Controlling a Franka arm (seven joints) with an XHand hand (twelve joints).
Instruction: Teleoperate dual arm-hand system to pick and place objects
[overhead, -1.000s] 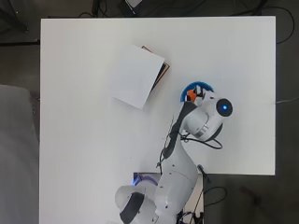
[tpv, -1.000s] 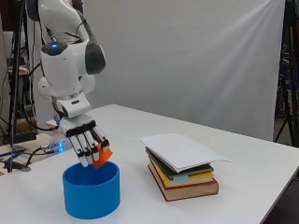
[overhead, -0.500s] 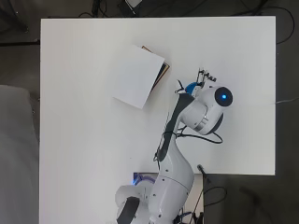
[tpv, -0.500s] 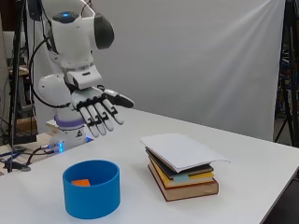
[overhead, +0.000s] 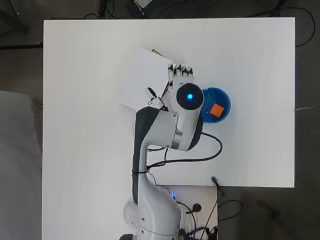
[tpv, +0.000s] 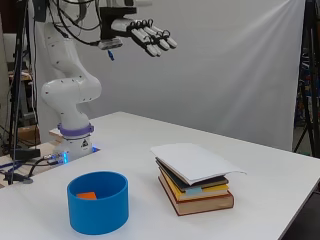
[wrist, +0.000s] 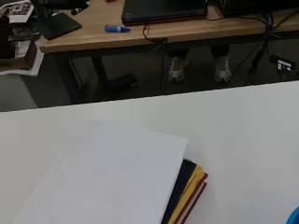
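Raised well above where it hung half a second ago, the robot hand (tpv: 150, 37) now sits high over the bench (tpv: 280, 190) with its fingers stretched out straight and nothing in them; a second ago it was down at the tub with the orange block pinched in its fingers.

From largest to smallest: the white bench carries everything. The arm (tpv: 70, 95) stands at its edge, and from above its end covers part of the tub and the nearest corner of the books. The stack of books (tpv: 197, 182) lies flat, a white one on top, then dark, yellow and reddish-brown ones under it; the wrist view looks down on its white cover (wrist: 107, 177). The blue tub (tpv: 98, 202) stands upright just beside the stack, apart from it. The orange block (overhead: 216, 110) lies inside the tub on its floor.
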